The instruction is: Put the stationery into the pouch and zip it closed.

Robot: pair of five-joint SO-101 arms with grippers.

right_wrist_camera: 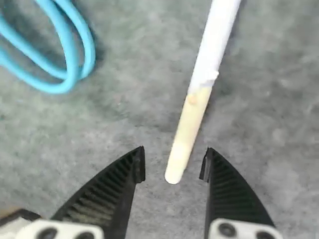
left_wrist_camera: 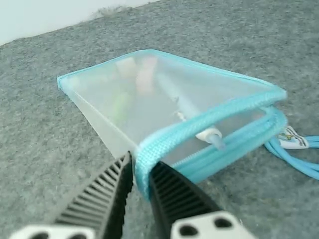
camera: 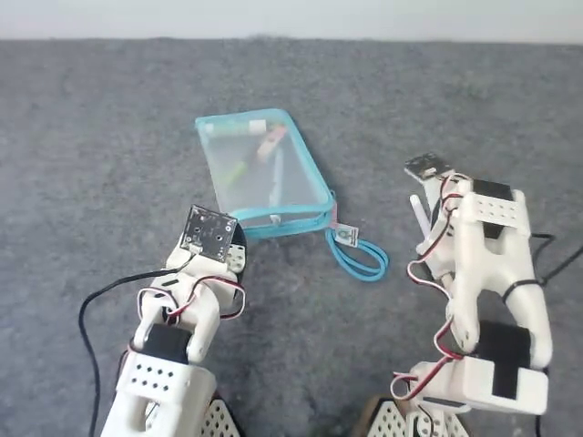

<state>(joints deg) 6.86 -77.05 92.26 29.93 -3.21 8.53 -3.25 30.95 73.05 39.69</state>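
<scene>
The pouch (camera: 264, 173), clear with teal trim, lies flat on the grey desk (camera: 91, 137) between the two arms, its strap (camera: 360, 255) looped on the side toward the right arm. Stationery (camera: 260, 146) inside it shows through the wall only as blurred green, pink and white strokes, and most of their ends cannot be made out. From above, the left arm's camera block covers its fingers. In the left wrist view the left claw (left_wrist_camera: 141, 181) is narrow, pinching the teal trim at the pouch's (left_wrist_camera: 164, 99) near corner. A small white piece with a blue tip (left_wrist_camera: 209, 135) at the pouch's mouth is the end of a pen inside. A pen (camera: 420, 216) lies loose on the desk beside the right arm, partly hidden from above by the arm. In the right wrist view the right claw (right_wrist_camera: 172, 164) stands part open, one finger on each side of the pen's (right_wrist_camera: 209, 64) cream end and neither touching it. The pen's far end is cut off by the frame, and the strap (right_wrist_camera: 60, 55) lies near it.
</scene>
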